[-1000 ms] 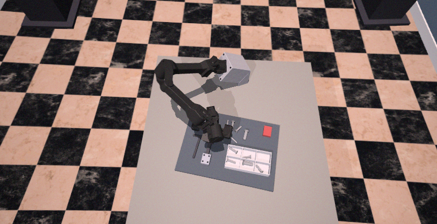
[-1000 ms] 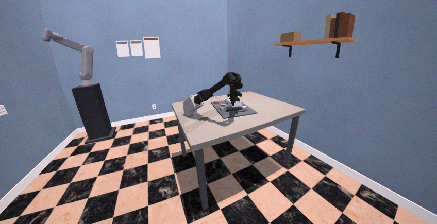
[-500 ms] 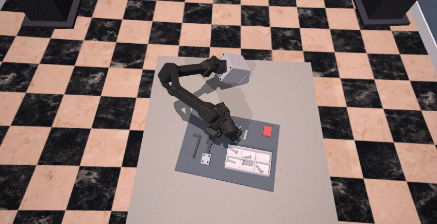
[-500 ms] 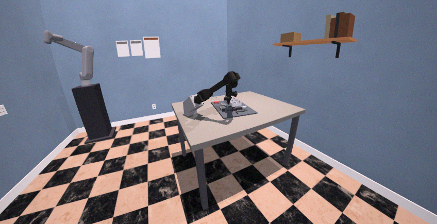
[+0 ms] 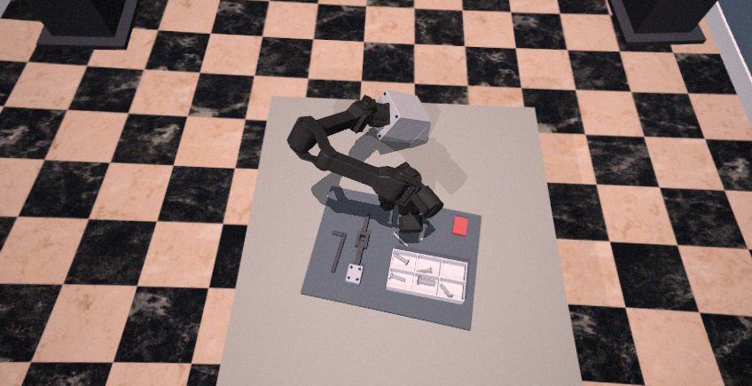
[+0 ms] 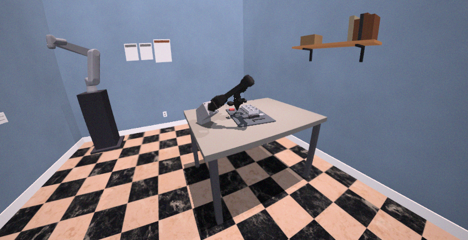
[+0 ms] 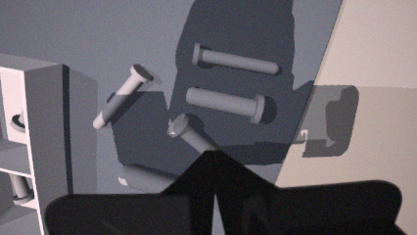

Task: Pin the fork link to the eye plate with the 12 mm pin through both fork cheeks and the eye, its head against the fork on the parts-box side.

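Note:
The dark fork link [image 5: 361,237] lies on the grey mat, joined end to end with the light eye plate [image 5: 354,273]. My gripper [image 5: 410,222] hovers low over the mat's far middle, right of the fork link and beyond the parts box [image 5: 427,275]. In the wrist view its fingers [image 7: 213,158] are shut tip to tip with nothing between them. Several loose headed pins lie on the mat below: two side by side [image 7: 237,60] [image 7: 227,103], one tilted by the box [image 7: 122,98], and one [image 7: 188,133] whose shaft runs under my fingertips.
An L-shaped dark bar [image 5: 339,250] lies left of the fork link. A red block [image 5: 459,225] sits at the mat's far right. The white parts box holds several more pins. The arm's grey base [image 5: 403,118] stands behind the mat.

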Tool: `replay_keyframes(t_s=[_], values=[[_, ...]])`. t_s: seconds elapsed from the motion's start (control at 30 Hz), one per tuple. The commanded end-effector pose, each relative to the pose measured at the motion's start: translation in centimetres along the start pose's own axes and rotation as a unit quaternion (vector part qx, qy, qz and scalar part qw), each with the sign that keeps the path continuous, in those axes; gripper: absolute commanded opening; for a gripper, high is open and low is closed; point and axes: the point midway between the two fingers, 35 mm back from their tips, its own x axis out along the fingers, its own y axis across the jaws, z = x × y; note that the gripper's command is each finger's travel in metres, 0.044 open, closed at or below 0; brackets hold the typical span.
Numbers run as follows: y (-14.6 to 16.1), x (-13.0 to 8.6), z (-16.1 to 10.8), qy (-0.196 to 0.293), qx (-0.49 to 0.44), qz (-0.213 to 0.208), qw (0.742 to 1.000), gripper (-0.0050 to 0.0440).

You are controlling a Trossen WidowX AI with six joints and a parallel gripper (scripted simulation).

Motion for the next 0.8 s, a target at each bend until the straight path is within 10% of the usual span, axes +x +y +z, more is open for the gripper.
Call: replay_keyframes(t_s=[0.0,0.77], values=[[-1.1,-0.1,-1.7,-0.018,0.114,-0.010,0.993,-0.0050],[-2.5,0.0,-2.9,-0.022,0.214,-0.007,0.976,-0.0050]])
